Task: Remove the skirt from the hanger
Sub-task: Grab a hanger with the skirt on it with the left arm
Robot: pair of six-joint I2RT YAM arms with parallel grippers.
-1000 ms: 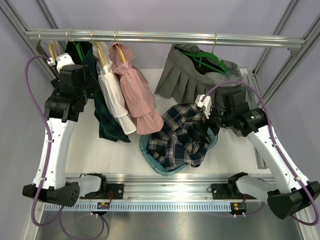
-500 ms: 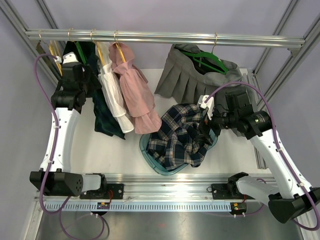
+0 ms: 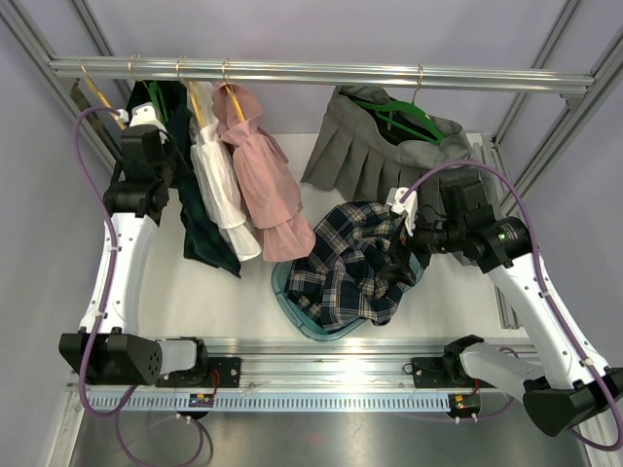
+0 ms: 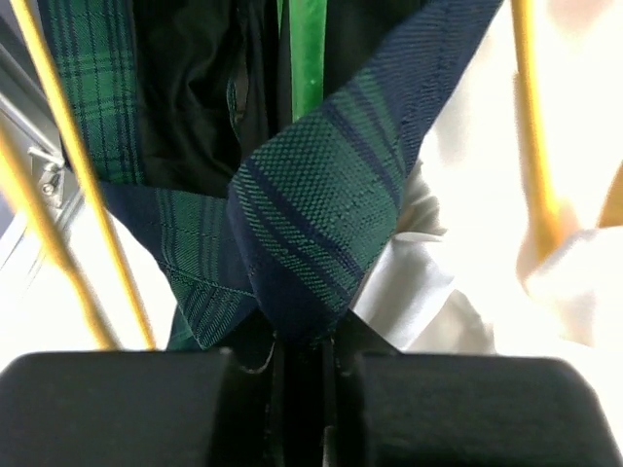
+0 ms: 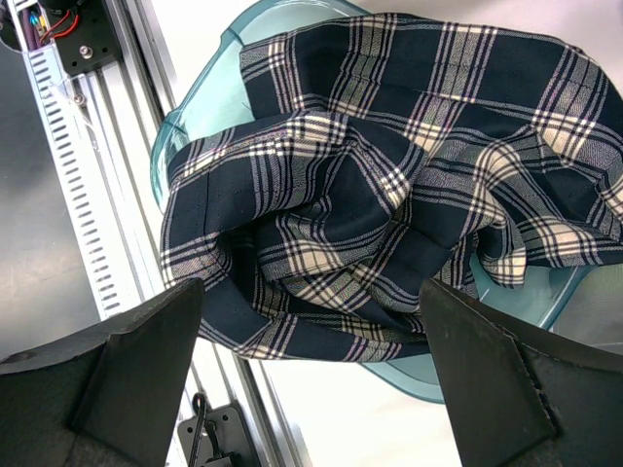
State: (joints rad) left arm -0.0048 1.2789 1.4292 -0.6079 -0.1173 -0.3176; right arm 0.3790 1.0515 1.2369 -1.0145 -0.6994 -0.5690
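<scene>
Four garments hang from the metal rail (image 3: 321, 71): one green-and-navy tartan skirt (image 4: 321, 195) at its left end, one white garment (image 3: 219, 180), one pink garment (image 3: 268, 185) and one grey pleated skirt (image 3: 355, 161). The left gripper (image 4: 302, 350) has its jaws pinched on the tartan's folded edge. Below the rail, the right gripper (image 5: 311, 321) holds its jaws wide over one navy-and-white checked skirt (image 3: 350, 268).

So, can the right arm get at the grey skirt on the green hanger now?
Probably yes: its fingers are open and empty over the plaid skirt in the basket, and nothing hangs between them and the grey skirt.
</scene>
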